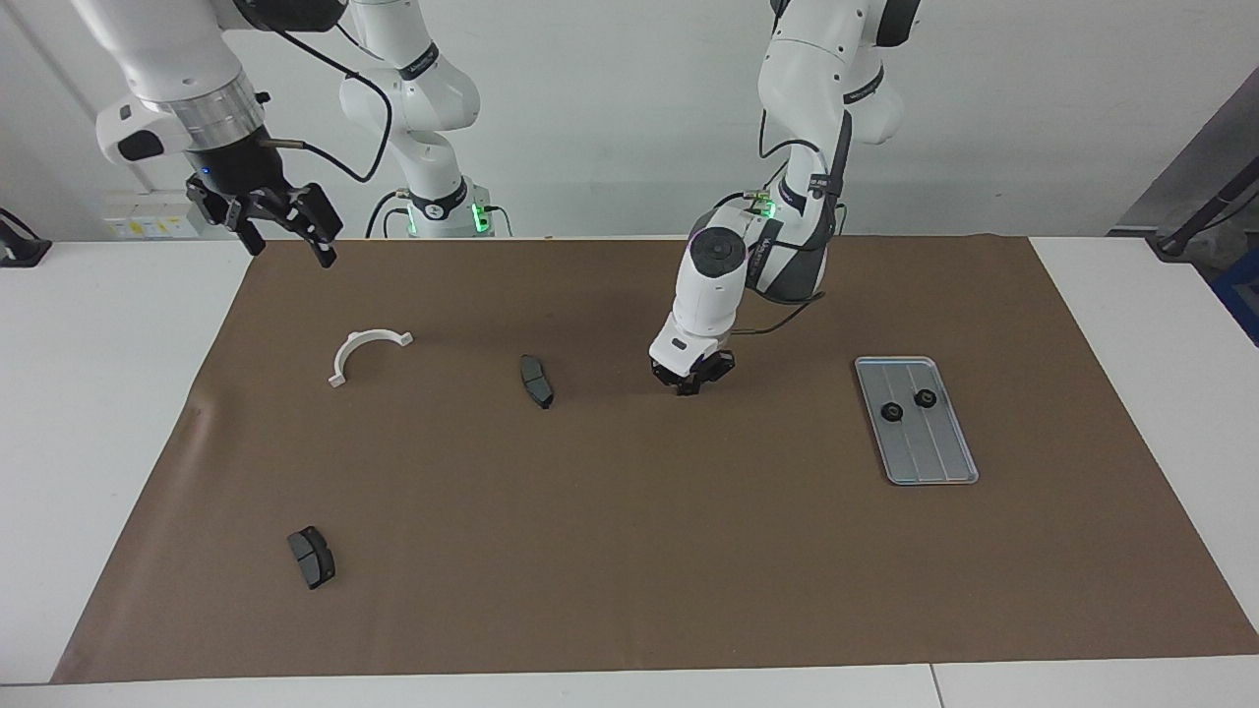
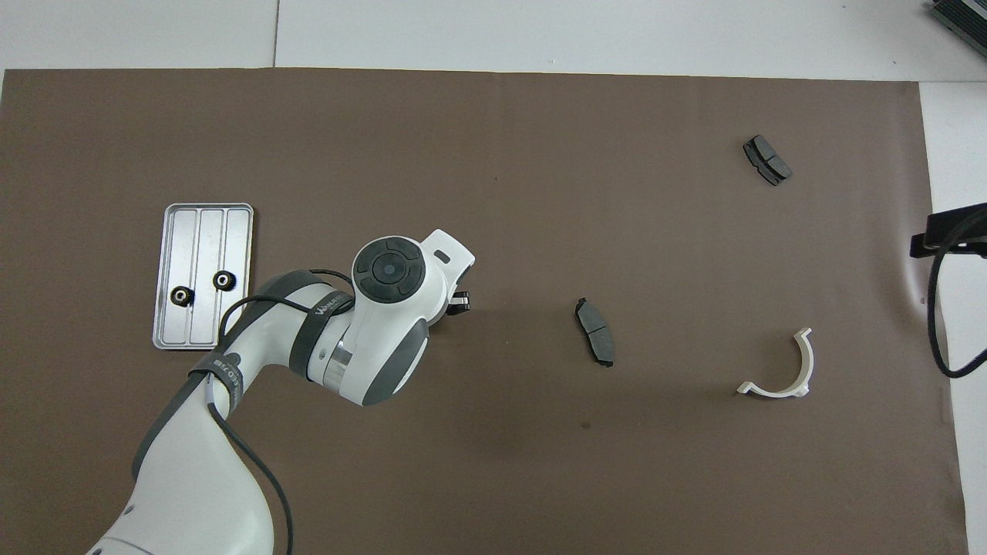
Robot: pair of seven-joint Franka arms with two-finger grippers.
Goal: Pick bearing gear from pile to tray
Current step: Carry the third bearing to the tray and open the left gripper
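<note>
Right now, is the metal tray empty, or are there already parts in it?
Not empty. The tray holds two small black round pieces, lying apart near its middle; the rest is bare.

Silver grooved tray [image 1: 932, 462], white bracket [image 1: 362, 351], seemingly dark grey pads [image 1: 536, 381], brown mat [image 1: 629, 551].

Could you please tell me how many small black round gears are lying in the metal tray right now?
2: one gear and another gear lie side by side, apart, in the tray. The shut left gripper may hide a third outside it.
</note>
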